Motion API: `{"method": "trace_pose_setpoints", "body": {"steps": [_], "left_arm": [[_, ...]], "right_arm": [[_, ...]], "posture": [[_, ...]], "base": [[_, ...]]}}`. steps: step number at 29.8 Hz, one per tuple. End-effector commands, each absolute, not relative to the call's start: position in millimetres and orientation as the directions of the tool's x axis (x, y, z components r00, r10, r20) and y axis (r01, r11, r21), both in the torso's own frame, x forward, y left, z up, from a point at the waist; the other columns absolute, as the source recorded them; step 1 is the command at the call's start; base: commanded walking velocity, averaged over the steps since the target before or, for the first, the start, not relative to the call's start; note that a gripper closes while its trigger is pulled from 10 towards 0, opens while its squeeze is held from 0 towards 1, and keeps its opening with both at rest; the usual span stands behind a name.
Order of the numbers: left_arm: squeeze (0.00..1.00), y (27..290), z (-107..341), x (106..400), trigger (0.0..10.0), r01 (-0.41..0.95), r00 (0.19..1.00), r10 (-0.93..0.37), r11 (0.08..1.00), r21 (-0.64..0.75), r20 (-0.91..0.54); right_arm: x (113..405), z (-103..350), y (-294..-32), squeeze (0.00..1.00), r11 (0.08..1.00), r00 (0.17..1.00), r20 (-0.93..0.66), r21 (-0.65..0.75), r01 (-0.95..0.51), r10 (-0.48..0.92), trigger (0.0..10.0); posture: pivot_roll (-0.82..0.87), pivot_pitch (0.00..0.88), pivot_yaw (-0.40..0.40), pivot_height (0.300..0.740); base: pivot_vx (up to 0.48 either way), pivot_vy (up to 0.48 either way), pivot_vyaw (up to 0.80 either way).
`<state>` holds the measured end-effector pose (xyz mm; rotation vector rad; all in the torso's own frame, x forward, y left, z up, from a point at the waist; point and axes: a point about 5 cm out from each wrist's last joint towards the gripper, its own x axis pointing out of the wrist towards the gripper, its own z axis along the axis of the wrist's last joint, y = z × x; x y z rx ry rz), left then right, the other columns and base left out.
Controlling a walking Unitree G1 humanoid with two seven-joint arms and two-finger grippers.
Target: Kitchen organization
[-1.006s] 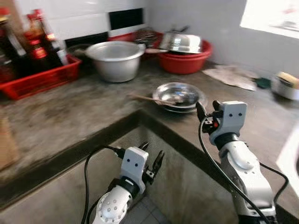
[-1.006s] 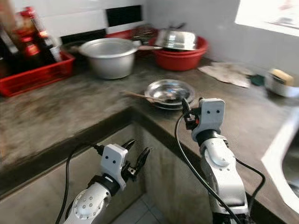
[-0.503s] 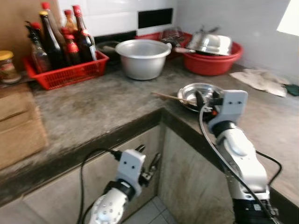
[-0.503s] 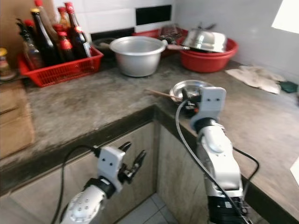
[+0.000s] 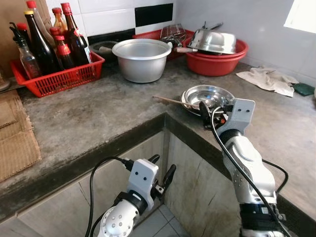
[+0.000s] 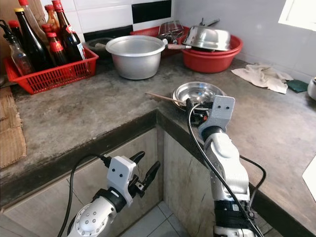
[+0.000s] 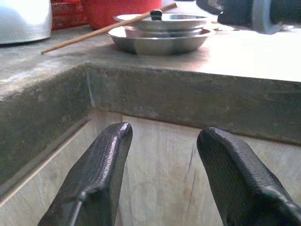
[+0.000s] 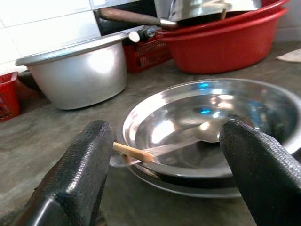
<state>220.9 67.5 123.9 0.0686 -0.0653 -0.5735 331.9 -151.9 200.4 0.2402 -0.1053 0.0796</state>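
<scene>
1. Counter [image 5: 98,116]: one L-shaped grey stone top with an inner corner.
2. Red basin [image 5: 217,49]: one, at the back, holding one overturned steel pot [image 5: 212,40].
3. Grey pot [image 5: 141,59]: one, just left of the basin.
4. Red crate [image 5: 54,79]: one, back left, with about six dark bottles [image 5: 74,42] upright inside.
5. Steel bowls [image 5: 207,96]: at least two, stacked near the counter's corner edge; one steel spoon [image 5: 170,100] rests in the top bowl, and a separate wooden stick lies over the rim, sticking out left.
6. Rag [image 5: 266,79]: one, right of the bowls, well apart.
7. Right gripper [image 8: 174,155]: fingers spread wide, empty, just before the bowls' rim.
8. Left gripper [image 7: 162,155]: fingers apart, empty, below the counter edge facing the cabinet front.
</scene>
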Motion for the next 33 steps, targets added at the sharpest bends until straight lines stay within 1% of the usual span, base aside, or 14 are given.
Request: {"method": "trace_pose_setpoints", "body": {"steps": [1,8,13,33], "left_arm": [[0.0,67.3,125.7,218.9,10.0,0.538,0.839,-0.542,0.839,0.077,0.042],[0.0,67.0,125.3,218.6,10.0,0.537,0.84,-0.54,0.84,0.074,0.041],[0.0,67.1,125.5,218.9,10.0,0.532,0.843,-0.536,0.844,0.073,0.041],[0.0,67.0,124.9,219.1,10.0,0.528,0.846,-0.531,0.846,0.075,0.04]], "right_arm": [[336.0,203.7,-153.5,0.0,0.961,0.992,0.115,0.262,-0.086,0.057,10.0],[344.0,204.0,-150.0,0.0,0.964,0.993,0.092,0.25,-0.091,0.07,10.0],[347.1,204.6,-149.3,0.0,0.954,0.994,0.086,0.286,-0.094,0.072,10.0],[353.7,201.2,-141.8,0.0,0.946,0.993,0.059,0.303,-0.115,0.102,10.0]], "posture": [[0.06,0.037,-0.041,0.74],[0.05,0.036,-0.046,0.74],[0.06,0.037,-0.048,0.74],[0.06,0.031,-0.053,0.74]], "base": [[0.0,0.0,0.0],[0.0,0.0,0.0],[0.0,0.0,0.0],[0.0,0.0,0.0]]}}
